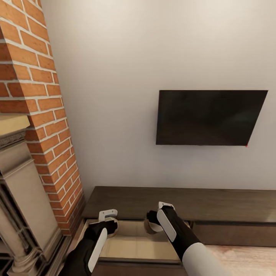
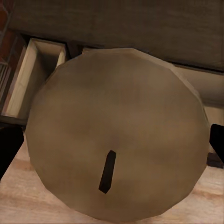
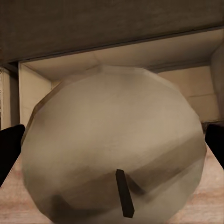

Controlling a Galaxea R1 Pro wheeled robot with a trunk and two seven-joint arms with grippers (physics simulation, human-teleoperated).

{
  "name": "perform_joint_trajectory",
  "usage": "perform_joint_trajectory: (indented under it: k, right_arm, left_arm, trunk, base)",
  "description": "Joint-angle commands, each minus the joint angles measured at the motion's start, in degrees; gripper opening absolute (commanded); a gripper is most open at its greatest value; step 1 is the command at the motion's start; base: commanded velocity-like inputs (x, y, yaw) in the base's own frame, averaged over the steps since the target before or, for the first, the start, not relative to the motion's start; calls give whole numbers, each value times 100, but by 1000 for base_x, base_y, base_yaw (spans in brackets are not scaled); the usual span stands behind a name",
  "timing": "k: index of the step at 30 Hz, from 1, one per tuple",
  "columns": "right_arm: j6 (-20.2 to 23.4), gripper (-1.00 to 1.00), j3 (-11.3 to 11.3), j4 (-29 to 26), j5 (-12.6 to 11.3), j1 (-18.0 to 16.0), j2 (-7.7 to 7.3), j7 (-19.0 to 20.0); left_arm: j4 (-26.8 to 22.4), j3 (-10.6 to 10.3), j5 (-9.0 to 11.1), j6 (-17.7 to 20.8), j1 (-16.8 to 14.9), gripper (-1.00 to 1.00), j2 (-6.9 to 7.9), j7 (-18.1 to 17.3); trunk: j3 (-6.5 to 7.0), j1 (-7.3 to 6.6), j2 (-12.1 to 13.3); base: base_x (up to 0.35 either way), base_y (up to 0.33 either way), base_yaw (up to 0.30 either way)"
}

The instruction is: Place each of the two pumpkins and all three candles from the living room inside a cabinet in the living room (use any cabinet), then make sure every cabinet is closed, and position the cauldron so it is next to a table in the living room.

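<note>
Head view: I'm facing the wall, TV (image 1: pixel 210 118) above, brick chimney (image 1: pixel 42 115) off to the side, and the long dark cabinet (image 1: pixel 180 201) running low beneath it all. Its drawer (image 1: pixel 134 245) stands open right in front of me, pale inside. Both arms reach over that drawer. Left gripper (image 1: pixel 109 222) sits above the drawer's chimney-side end, right gripper (image 1: pixel 159 220) above its middle, just short of the cabinet top. Each is clamped round a candle: left candle (image 2: pixel 114 135) olive-brown, wick end (image 2: pixel 107 171) facing the wrist camera; right candle (image 3: pixel 114 144) paler, dark fingers (image 3: pixel 10 149) hugging its sides. The open compartment lies directly below and slightly ahead of both candles, so I reckon it's a straight lowering. The right arm looks nearer the drawer's middle. Nothing seems to block either drop.
</note>
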Motion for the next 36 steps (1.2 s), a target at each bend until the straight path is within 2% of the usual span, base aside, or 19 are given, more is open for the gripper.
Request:
perform_joint_trajectory:
  k: [1,6,9,10,13,17,23,27,32,36]
  right_arm:
    - [-6,-100,0,1,-5,0,0,14]
    - [4,-100,-1,-8,-29,0,0,51]
    - [44,-100,-6,-9,-43,0,0,41]
    - [76,-100,-9,-9,-57,-2,0,35]
    - [377,-100,-16,2,-87,-30,0,20]
    - [858,-100,-33,7,-98,-104,0,2]
    - [950,-100,-44,133,-94,-143,0,-1]
    - [956,-100,-44,168,-71,-156,0,-1]
    - [816,-100,-17,175,-20,-158,0,16]
    - [518,-100,16,207,-20,-152,0,42]
  left_arm:
    - [2,-4,-3,1,0,-100,0,0]
    - [21,-23,9,108,0,-100,-5,-20]
    - [23,-27,20,422,0,-100,-7,-27]
    - [16,-28,23,630,0,-100,-10,-33]
    - [-4,-30,34,1140,-24,-100,-31,-99]
    - [108,-36,41,1330,-150,-100,-33,-206]
    - [425,-38,39,1323,-300,-100,-33,-235]
    - [481,-38,39,1273,-321,-100,-33,-237]
    - [578,-38,39,838,-325,-100,-33,-237]
    - [696,-38,32,690,-325,-100,-33,-237]
  trunk:
    - [0,0,0]
    - [0,0,0]
    - [0,0,0]
    - [0,0,0]
    - [0,0,0]
    - [0,0,0]
    - [0,0,0]
    - [-72,88,-160]
    - [-161,198,-361]
    - [-233,285,-521]
  base:
    - [314,0,0]
    - [149,0,0]
    - [23,0,0]
    - [11,0,0]
    - [5,0,0]
    - [1,0,0]
    - [0,0,0]
    - [0,0,0]
    - [0,0,0]
    - [0,0,0]
